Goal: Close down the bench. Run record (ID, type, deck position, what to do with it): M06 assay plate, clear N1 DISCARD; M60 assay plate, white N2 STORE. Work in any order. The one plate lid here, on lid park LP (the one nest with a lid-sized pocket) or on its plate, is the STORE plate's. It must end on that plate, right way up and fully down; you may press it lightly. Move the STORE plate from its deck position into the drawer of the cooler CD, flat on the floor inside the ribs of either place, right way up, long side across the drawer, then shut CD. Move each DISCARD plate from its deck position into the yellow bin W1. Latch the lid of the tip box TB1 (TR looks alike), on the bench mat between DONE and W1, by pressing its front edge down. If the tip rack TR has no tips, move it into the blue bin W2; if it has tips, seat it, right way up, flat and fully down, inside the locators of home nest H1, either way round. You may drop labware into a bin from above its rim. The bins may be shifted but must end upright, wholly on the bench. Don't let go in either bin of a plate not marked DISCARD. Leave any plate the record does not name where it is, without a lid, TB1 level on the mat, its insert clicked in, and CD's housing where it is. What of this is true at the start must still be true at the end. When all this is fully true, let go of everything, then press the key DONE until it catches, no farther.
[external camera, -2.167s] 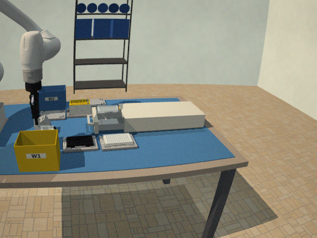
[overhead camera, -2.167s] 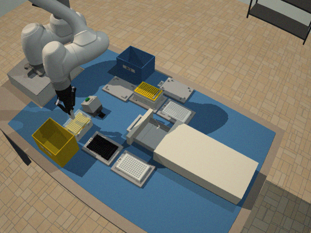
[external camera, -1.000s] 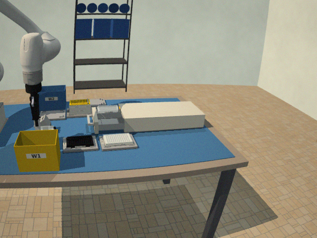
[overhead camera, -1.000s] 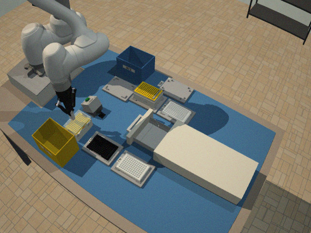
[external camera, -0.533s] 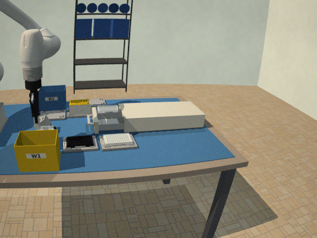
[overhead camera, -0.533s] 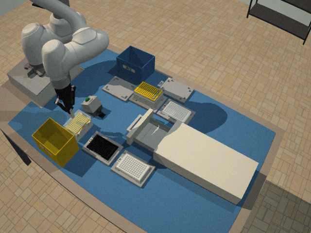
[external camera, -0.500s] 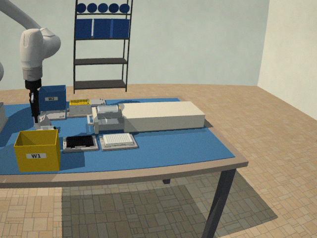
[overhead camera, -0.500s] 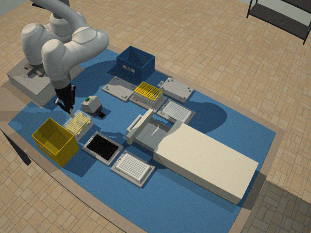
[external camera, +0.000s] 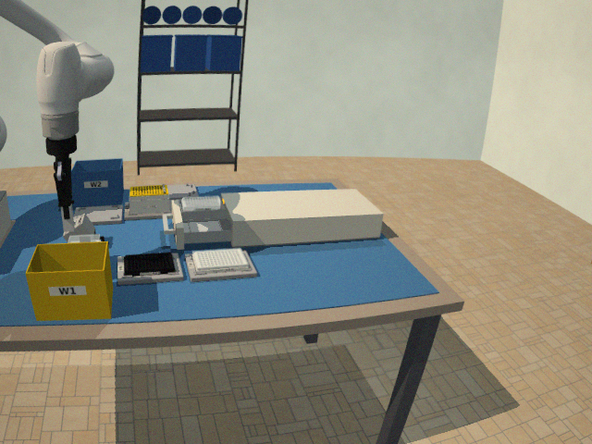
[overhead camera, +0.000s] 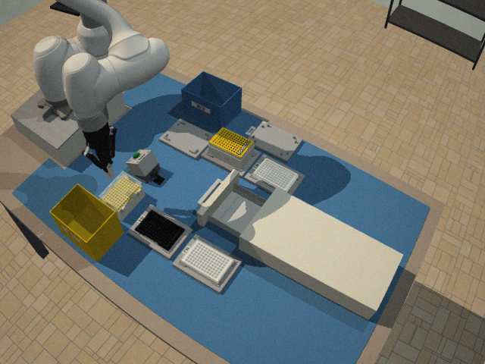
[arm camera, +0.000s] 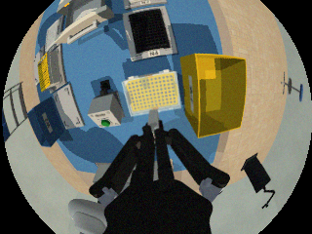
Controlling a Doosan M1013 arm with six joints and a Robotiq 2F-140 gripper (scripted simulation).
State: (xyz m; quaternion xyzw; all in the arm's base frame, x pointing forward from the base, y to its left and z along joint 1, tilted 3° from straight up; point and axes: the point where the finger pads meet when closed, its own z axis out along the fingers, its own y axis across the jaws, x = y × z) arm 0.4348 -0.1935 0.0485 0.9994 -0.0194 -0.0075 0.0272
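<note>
My gripper (overhead camera: 108,169) is shut and empty, pointing down. Its tips stand at the edge of the tip box TB1 (overhead camera: 121,192) on the robot's side; in the wrist view the tips (arm camera: 154,119) meet that edge of the box (arm camera: 151,92). I cannot tell whether they touch it. TB1 has a clear lid over yellow tips and stands between the DONE key box (overhead camera: 141,162) and the yellow bin W1 (overhead camera: 84,221). The tip rack TR (overhead camera: 231,145) with a yellow top sits on a nest. A black plate (overhead camera: 160,230) and a white plate (overhead camera: 207,260) lie in the front nests.
The cooler CD (overhead camera: 320,250) has its drawer (overhead camera: 235,203) pulled open. Another pale plate (overhead camera: 273,173) lies in a nest behind the drawer. The blue bin W2 (overhead camera: 211,99) stands at the back, with two bare grey nests (overhead camera: 186,136) (overhead camera: 276,139) beside TR.
</note>
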